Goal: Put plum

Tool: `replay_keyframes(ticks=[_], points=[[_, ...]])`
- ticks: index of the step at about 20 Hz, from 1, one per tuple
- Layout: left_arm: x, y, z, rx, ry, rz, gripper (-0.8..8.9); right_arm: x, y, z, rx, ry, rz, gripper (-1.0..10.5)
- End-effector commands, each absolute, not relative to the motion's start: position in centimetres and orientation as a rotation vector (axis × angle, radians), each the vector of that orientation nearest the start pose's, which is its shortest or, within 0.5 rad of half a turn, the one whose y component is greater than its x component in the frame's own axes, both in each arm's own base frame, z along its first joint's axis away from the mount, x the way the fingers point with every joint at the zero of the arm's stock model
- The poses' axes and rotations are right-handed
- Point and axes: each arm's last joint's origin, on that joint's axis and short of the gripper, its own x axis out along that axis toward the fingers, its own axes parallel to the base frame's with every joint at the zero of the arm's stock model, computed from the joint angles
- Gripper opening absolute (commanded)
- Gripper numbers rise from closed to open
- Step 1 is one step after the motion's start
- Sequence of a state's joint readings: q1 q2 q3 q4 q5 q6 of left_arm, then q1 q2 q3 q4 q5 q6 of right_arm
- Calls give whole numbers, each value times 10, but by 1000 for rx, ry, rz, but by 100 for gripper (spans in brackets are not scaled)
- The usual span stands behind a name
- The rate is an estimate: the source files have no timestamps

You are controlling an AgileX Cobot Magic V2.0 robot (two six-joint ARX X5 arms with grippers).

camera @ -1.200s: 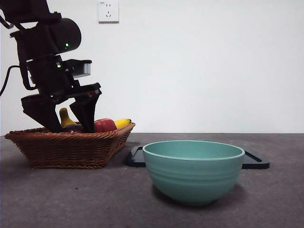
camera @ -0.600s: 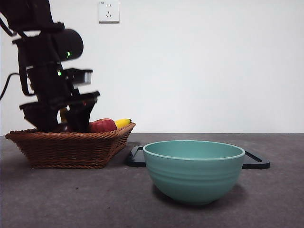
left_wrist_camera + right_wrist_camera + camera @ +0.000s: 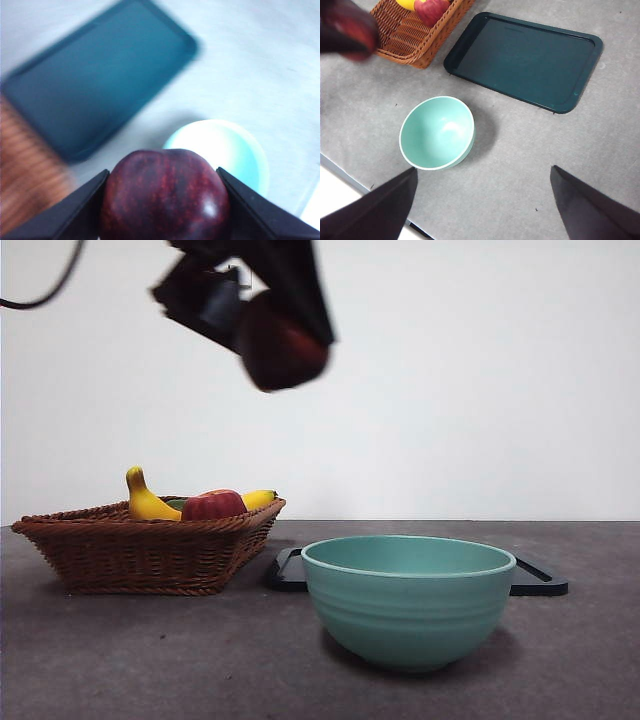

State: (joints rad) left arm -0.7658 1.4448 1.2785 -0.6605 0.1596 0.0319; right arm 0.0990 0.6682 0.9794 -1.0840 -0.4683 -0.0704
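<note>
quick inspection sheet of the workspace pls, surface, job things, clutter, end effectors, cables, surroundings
surface: grey table, nothing spilled.
job's things: plum held in the air, above and between the wicker basket and the teal bowl.
clutter: red apple and banana in the basket; dark tray, nothing on it, behind the bowl.
grippers: left end effector shut on the plum; right end effector open, holding nothing, high above the table.
cables: one black cable at the front view's top corner.
surroundings: plain white wall.
</note>
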Motion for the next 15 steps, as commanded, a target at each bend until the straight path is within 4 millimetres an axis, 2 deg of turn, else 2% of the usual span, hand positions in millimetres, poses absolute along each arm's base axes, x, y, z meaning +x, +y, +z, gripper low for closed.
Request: replay_keyframes(ticks=[1, 8, 15], points=[[215, -238, 304, 312, 804, -938, 270, 93, 23, 339, 85, 731, 563, 427], [218, -288, 243, 426, 904, -1013, 270, 93, 23, 339, 86, 734, 562, 427], [222, -307, 197, 551, 964, -1002, 270, 93, 23, 339, 86, 734, 562, 427]])
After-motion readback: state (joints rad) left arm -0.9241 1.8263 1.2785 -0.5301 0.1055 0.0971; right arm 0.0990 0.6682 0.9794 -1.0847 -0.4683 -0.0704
